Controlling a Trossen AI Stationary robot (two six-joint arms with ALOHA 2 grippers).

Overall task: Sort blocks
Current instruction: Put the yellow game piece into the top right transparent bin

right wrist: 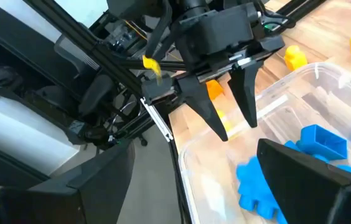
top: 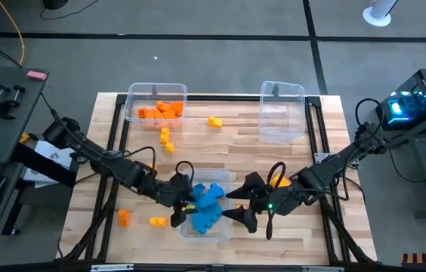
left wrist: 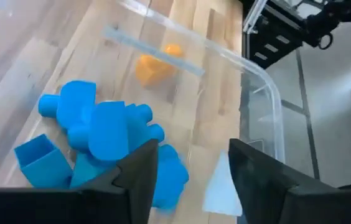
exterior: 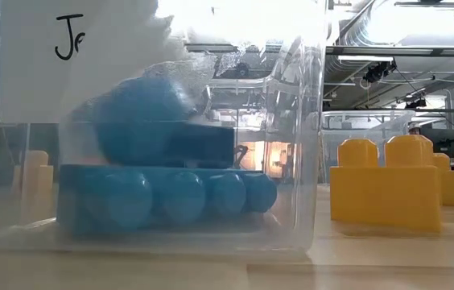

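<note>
Several blue blocks lie heaped in a clear bin at the table's near middle; the low view shows them close up. My left gripper hangs open over the bin's left rim, slanting down, nothing between its fingers; it also shows in the right wrist view. My right gripper stands open at the bin's right side, above the table. Orange blocks fill the far-left bin. Loose yellow blocks and an orange block rest on the table.
An empty clear bin stands at the far right. More yellow blocks lie left of centre, one left of the blue bin, and yellow blocks lie right of it in the low view. A black frame borders the table.
</note>
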